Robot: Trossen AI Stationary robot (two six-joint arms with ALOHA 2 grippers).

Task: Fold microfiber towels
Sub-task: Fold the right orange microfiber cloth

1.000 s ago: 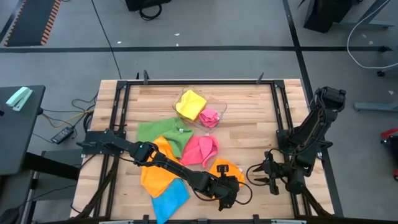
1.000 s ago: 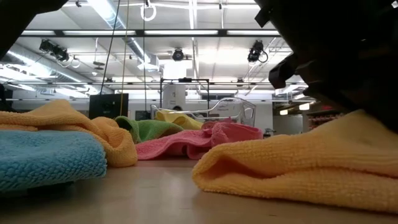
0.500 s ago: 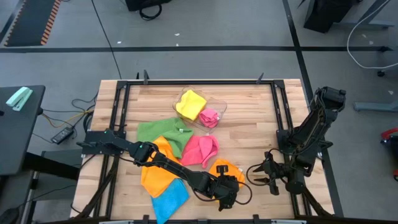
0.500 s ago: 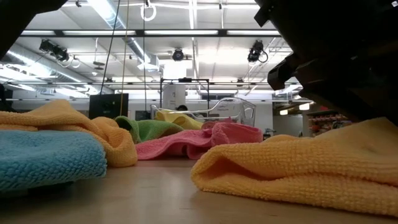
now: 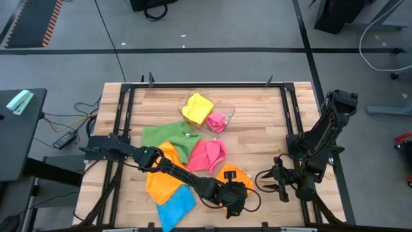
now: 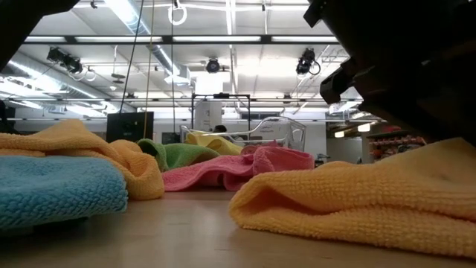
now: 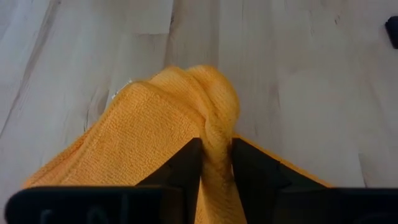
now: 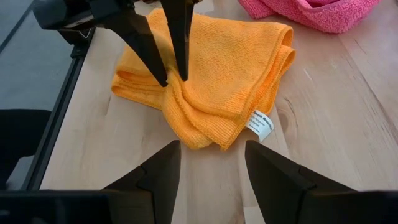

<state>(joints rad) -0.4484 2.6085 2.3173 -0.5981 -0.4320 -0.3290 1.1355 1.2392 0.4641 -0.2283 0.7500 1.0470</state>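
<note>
The folded orange towel [image 5: 230, 174] lies near the table's [image 5: 257, 138] front edge, a little right of centre, and the left gripper [image 5: 235, 201] sits right on its front edge. In the left wrist view a raised ridge of the orange cloth [image 7: 211, 118] is pinched between the two dark fingers [image 7: 186, 165], which stand narrow, closed on that fold. The right wrist view shows the same towel [image 8: 217, 68] folded in layers, its white label [image 8: 260, 123] at one corner, with the left arm's fingers [image 8: 168, 43] coming down onto its edge. The right gripper [image 5: 275, 180] rests just beside the towel on the right, apart from it, its fingers spread and holding nothing. Behind the towel a pink towel [image 5: 207, 154] lies crumpled at mid-table, touching or nearly touching a second orange towel [image 5: 164, 174] to the left, which the left arm crosses. A blue towel [image 5: 175, 206] lies at the front edge against that orange one, and a green towel [image 5: 166, 135] lies spread behind it. Farther back, a clear tray [image 5: 228, 111] holds a yellow towel [image 5: 197, 107] and a small bunched pink cloth [image 5: 217, 120] side by side. From table height the near orange towel [image 6: 357, 201] fills the right foreground.
</note>
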